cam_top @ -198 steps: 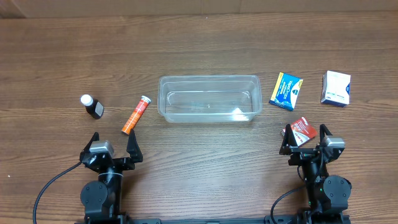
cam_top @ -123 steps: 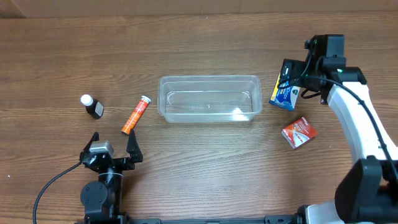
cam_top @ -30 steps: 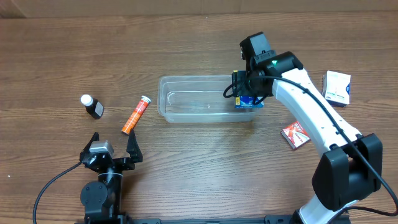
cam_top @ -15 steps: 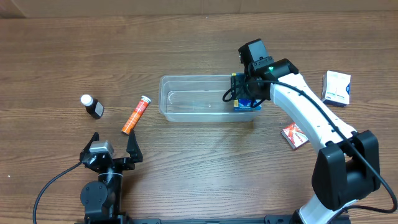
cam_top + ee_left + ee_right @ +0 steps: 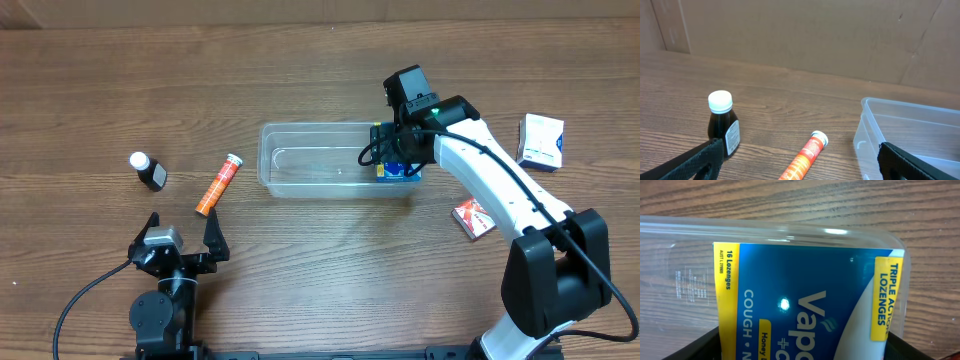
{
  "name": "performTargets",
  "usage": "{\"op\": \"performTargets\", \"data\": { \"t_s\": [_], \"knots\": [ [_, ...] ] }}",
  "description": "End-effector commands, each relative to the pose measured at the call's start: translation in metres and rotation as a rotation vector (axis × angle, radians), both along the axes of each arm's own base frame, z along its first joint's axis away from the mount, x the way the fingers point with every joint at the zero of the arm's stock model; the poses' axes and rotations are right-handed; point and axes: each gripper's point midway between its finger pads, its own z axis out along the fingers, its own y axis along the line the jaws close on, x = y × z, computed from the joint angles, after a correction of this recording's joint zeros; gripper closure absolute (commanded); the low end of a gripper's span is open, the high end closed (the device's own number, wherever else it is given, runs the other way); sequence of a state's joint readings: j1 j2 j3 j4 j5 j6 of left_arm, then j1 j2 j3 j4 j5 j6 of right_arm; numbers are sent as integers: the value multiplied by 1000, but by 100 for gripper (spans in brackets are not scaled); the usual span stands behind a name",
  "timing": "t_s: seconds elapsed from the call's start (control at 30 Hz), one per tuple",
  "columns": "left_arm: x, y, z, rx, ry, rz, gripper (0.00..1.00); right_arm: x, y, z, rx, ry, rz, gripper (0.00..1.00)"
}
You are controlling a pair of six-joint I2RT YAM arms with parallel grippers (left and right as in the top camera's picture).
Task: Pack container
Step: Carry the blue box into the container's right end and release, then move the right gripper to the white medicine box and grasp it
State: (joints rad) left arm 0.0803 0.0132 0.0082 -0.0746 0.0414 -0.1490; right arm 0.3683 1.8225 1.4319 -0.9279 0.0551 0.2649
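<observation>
Moved since the earliest view: blue lozenge box [image 5: 398,170], formerly on the worktop [image 5: 320,270] right of the container [image 5: 310,165], now inside the container's right end. The container itself has crept slightly rightward in the last half second.

- Container: clear tub at mid-worktop, otherwise bare inside.
- Lozenge box: close against the right end wall in the wrist view. Whether it rests flat on the floor cannot be told.
- Right fingers [image 5: 690,350]: opening around the lozenge box, one at each side, reaching down inside the tub.
- Left fingers [image 5: 690,162]: spread wide, holding nothing, parked at the near edge.
- Unpacked: dark bottle [image 5: 150,172] and orange tube [image 5: 218,184] to the left; red box [image 5: 476,216] and white box [image 5: 540,141] to the right.

Hazards, as judged:
- The tub is light and nothing holds it, so any further sideways push from the box or arm would slide it again, possibly off its expected spot for later placements.
- A release before the box is seated could leave it propped against the wall, taking room.
- Fingers opening next to the end wall could catch it and lift or drag the tub on withdrawal.
</observation>
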Motion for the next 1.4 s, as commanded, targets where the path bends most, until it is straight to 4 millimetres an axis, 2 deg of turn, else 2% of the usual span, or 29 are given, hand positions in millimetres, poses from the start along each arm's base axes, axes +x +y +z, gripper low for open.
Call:
{"op": "performTargets", "data": {
  "t_s": [0.0,0.3,0.5,0.77,0.83,0.93,1.0,1.07,1.17,1.23,1.37],
  "knots": [
    [0,1,0,19,-5,3,0,-1,0,-3,-3,4,-3,21],
    [0,1,0,19,-5,3,0,0,2,-3,4,4,0,20],
    [0,1,0,19,-5,3,0,0,2,-3,5,3,0,13],
    [0,1,0,19,-5,3,0,1,2,-1,6,-4,3,14],
    [0,1,0,19,-5,3,0,5,4,10,11,-19,3,14],
    [0,1,0,19,-5,3,0,14,-1,53,14,-89,-6,13],
    [0,1,0,19,-5,3,0,21,-26,77,-24,-135,-66,13],
    [0,1,0,19,-5,3,0,27,-55,88,-35,-156,-120,13],
    [0,1,0,19,-5,3,0,36,-115,88,-63,-155,-210,11],
    [0,1,0,19,-5,3,0,43,-151,89,-61,-174,-221,1],
    [0,1,0,19,-5,3,0,59,-214,97,-53,-256,-250,0]
  ]
}}
